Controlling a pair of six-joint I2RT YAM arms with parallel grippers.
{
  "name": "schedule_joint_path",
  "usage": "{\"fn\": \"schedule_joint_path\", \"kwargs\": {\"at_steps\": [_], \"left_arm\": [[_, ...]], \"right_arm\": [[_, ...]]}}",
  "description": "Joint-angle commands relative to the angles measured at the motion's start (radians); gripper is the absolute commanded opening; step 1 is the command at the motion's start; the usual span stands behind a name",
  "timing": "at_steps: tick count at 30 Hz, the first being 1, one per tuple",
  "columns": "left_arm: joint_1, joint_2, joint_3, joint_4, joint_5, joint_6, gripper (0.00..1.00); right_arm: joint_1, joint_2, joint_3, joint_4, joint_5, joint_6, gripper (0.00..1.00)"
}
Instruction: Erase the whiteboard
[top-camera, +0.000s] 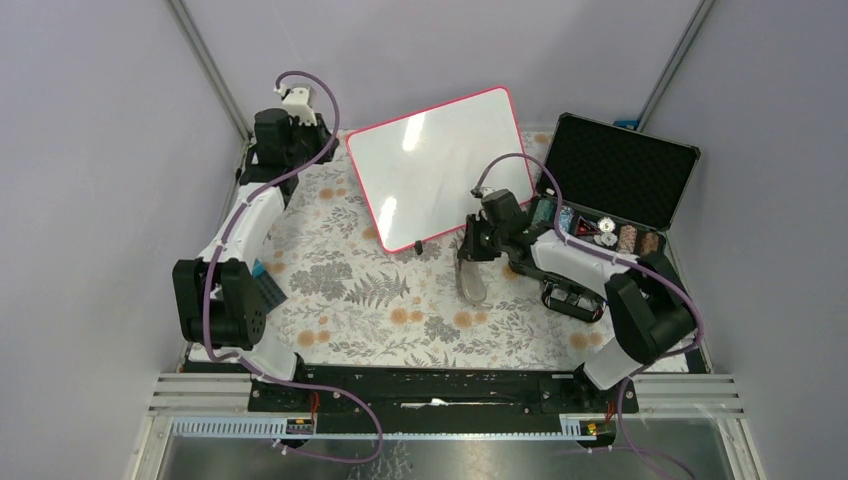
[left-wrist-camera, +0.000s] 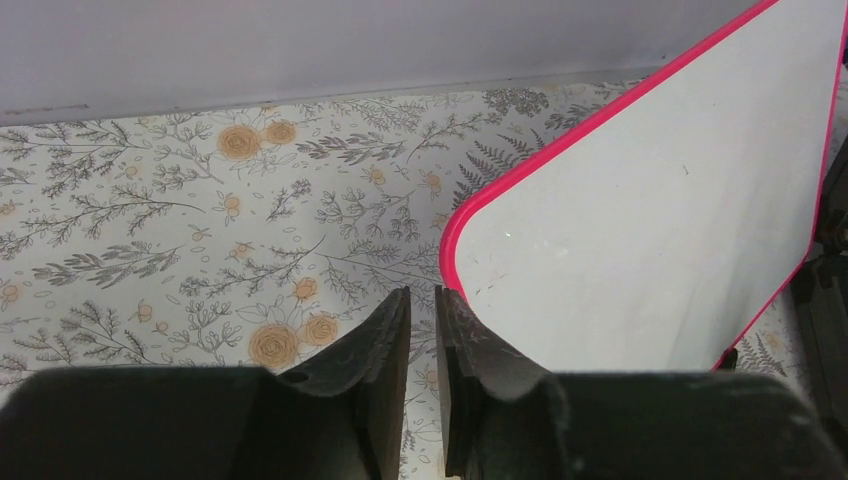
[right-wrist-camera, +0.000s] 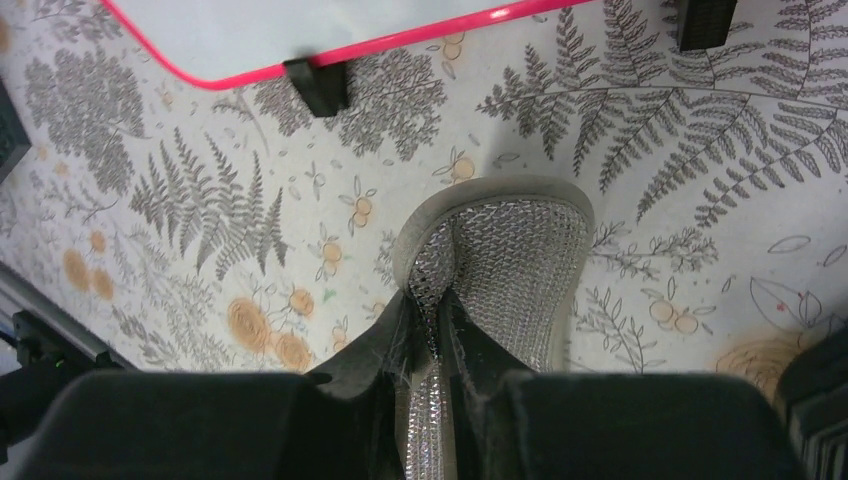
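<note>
The whiteboard, white with a pink-red frame, stands tilted on small black feet at the back middle; I see no writing on it. Its rounded corner lies just beyond my left gripper, whose jaws are nearly together with nothing between them. In the top view the left gripper sits by the board's left corner. My right gripper is shut on a silvery mesh eraser pad, held just in front of the board's near edge. The right gripper and the pad also show from above.
An open black foam-lined case with small items stands at the back right. A black object lies on the flowered cloth near the right arm. A dark ribbed piece sits by the left arm. Walls close in left, back and right.
</note>
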Motion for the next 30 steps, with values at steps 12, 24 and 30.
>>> {"fn": "schedule_joint_path", "kwargs": {"at_steps": [12,24,30], "left_arm": [[-0.085,-0.241,0.070,-0.011,0.213,-0.043,0.63],[-0.265,-0.442,0.145,0.008,0.295,-0.075,0.99],[-0.265,-0.593,0.064,0.143,0.164,-0.098,0.99]], "right_arm": [[0.025,-0.333,0.002,-0.111,0.095,-0.153,0.91],[0.023,-0.658,0.264,-0.225,0.494,-0.288,1.00],[0.023,-0.786,0.353,-0.226,0.566,-0.335,1.00]]}}
